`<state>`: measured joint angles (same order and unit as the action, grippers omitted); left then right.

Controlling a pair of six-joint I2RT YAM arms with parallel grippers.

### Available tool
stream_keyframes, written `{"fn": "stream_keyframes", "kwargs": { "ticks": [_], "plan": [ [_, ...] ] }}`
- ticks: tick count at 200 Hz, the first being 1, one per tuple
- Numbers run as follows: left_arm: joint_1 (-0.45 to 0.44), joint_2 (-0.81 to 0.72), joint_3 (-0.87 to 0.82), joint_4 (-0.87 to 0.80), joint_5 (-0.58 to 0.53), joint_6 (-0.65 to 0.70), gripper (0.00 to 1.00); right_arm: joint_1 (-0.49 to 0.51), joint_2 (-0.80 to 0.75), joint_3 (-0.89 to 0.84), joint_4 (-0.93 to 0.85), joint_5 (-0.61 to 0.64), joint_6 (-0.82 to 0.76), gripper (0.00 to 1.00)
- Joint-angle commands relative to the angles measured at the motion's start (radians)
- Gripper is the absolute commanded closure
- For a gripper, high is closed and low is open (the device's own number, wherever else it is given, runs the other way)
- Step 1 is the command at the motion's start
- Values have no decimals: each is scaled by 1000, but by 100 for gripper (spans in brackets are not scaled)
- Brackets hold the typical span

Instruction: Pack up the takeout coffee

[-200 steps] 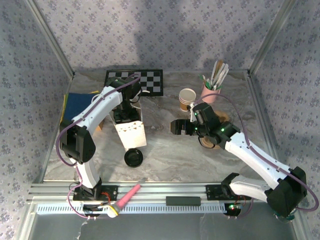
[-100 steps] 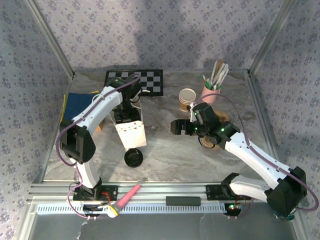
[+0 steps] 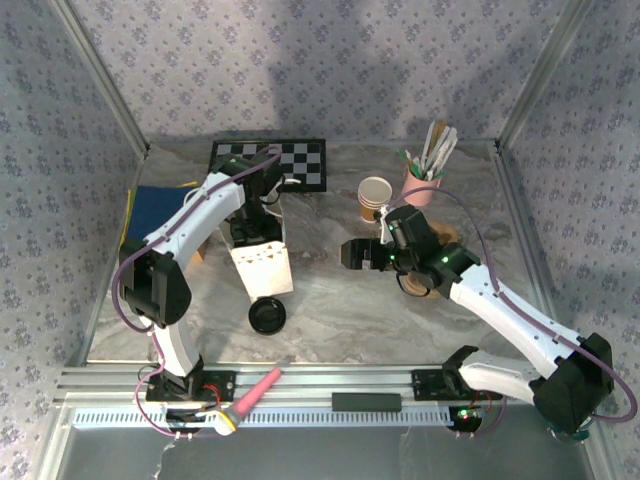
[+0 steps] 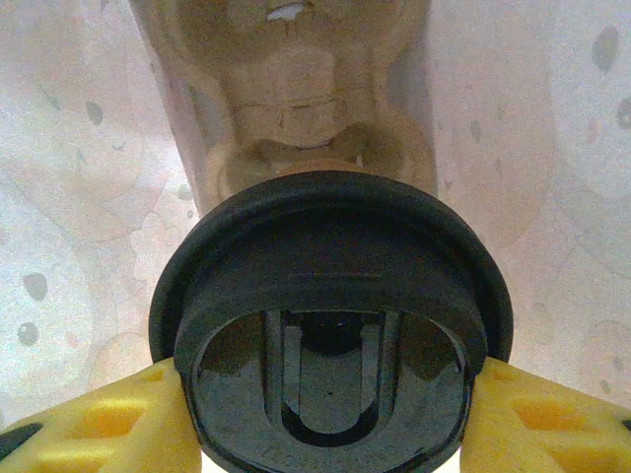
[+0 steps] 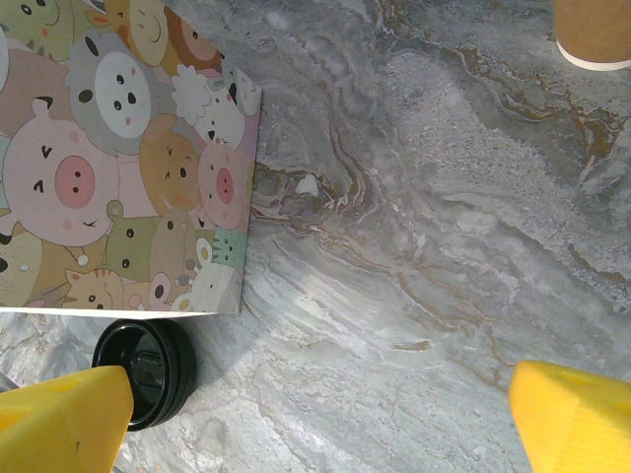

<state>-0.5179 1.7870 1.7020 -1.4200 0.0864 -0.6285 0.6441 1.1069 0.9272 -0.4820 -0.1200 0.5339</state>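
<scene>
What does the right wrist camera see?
A cartoon-animal bag is upper left on a grey marble table, with a black lid below it. A brown cup peeks in top right, and the open claw shows yellow fingertips in the bottom corners.

Right end effector (image 5: 320, 419) gapes above bare marble beside patterned bag (image 5: 118, 168).

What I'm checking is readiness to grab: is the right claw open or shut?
Open: the right claw has yellow fingertips far apart over the marble tabletop, nothing gripped between them.
</scene>
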Motion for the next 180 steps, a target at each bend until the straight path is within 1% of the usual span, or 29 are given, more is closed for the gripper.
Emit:
{"fn": "stream_keyframes", "kwargs": {
  "ticks": [1, 180],
  "plan": [
    [3, -21, 12, 4, 25, 12, 51, 6, -5, 9, -12, 6, 0, 0],
    [4, -21, 16, 12, 25, 9, 51, 8, -7, 12, -18, 11, -2, 0]
  ]
}}
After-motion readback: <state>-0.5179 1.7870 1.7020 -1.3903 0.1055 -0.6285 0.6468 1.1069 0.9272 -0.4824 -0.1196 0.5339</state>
